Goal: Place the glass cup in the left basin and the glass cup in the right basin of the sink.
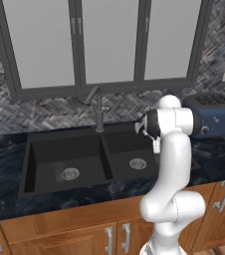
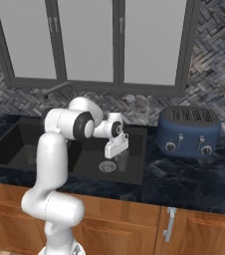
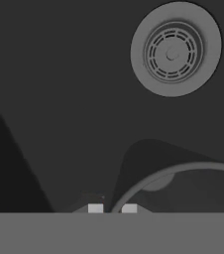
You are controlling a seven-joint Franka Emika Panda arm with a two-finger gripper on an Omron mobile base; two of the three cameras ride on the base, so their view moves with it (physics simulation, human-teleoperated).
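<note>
Hand view: gripper (image 3: 112, 209), nearly shut, pinches the cup (image 3: 183, 171) rim over the right basin (image 3: 59, 99), drain (image 3: 175, 48) at 1 o'clock, for lowering.

The desk (image 1: 5, 164) is a dark, marbled black slab running along the wall over wooden cabinet fronts (image 1: 74, 234). Sunk into it is the sink (image 1: 104, 134), a matte black double tub split by a central divider. The left basin (image 1: 50, 159) and the right basin (image 1: 129, 149) each have a round steel drain in the floor. A faint, pale upright form stands in the left basin just beside its drain, possibly a glass cup (image 1: 58, 170), though it is hard to make out. A dark grey faucet (image 1: 97, 107) rises behind the divider. To the right of the sink, a blue toaster (image 2: 189, 130) sits on the desk.
</note>
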